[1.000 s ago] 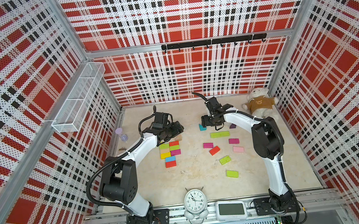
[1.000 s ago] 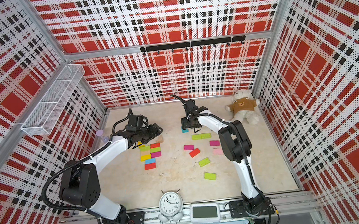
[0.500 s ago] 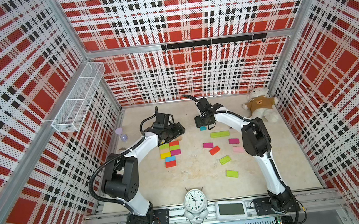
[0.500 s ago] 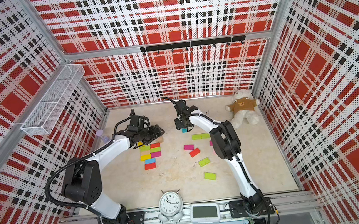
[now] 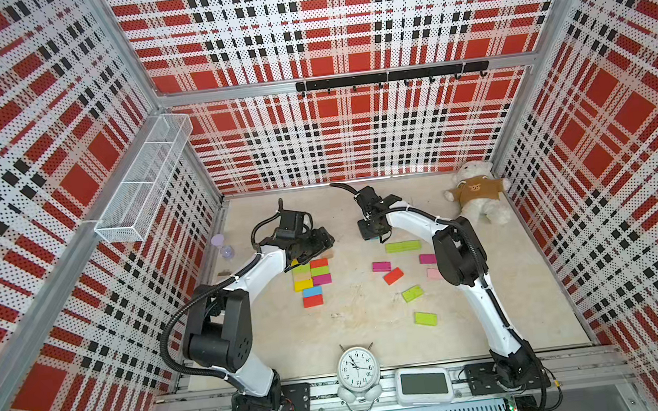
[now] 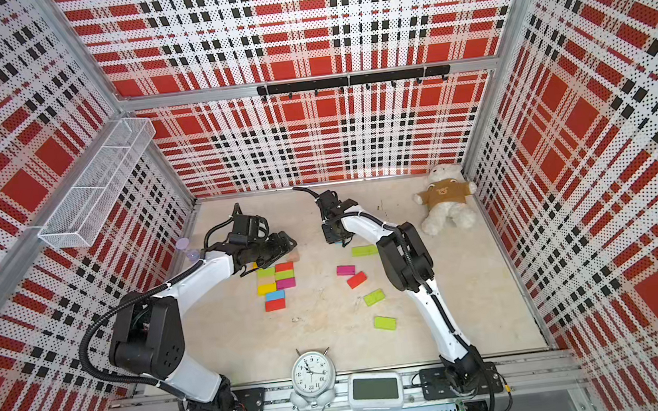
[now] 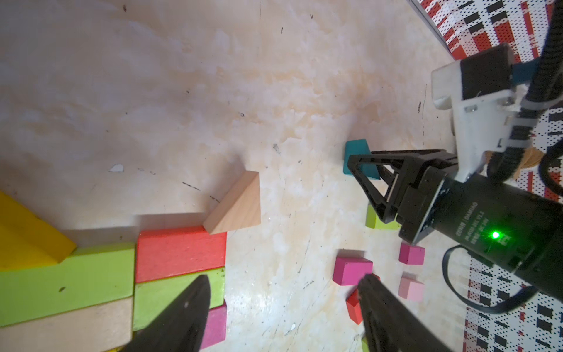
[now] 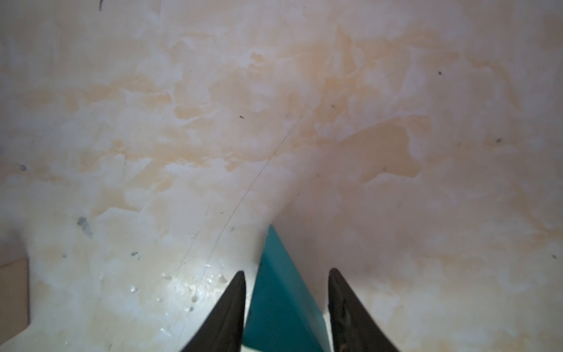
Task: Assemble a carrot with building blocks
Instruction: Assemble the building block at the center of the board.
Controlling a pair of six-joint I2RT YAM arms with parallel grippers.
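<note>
A: What is lying on the worktop [image 5: 357, 328]?
B: A tight patch of building blocks [image 5: 311, 279] is sitting toward the left edge, midway front to back. Loose blocks [image 5: 393, 275] are lying scattered nearer the right edge. I'm judging the carrot only partly laid.
A: Which step is going on?
B: Fetching a piece, I'm guessing. The right end effector [image 5: 372, 233] is straddling a teal wedge [image 8: 280, 304] in the far half, about midway between the side edges. Its jaws are standing apart: one finger is touching or nearly touching the wedge, and the other is showing a gap.
A: So the next move?
B: Finishing the pinch squarely on the wedge's sides, then lifting without letting it squirt out.
A: And the left end effector [image 7: 285, 277]?
B: Hovering empty, jaws wide, over the patch's far end, near a tan wedge [image 7: 237, 204].
A: Are the views agreeing?
B: The top views are almost wholly hiding the teal wedge under the arm. Only the wrist views are showing it, and the right one that gap.
</note>
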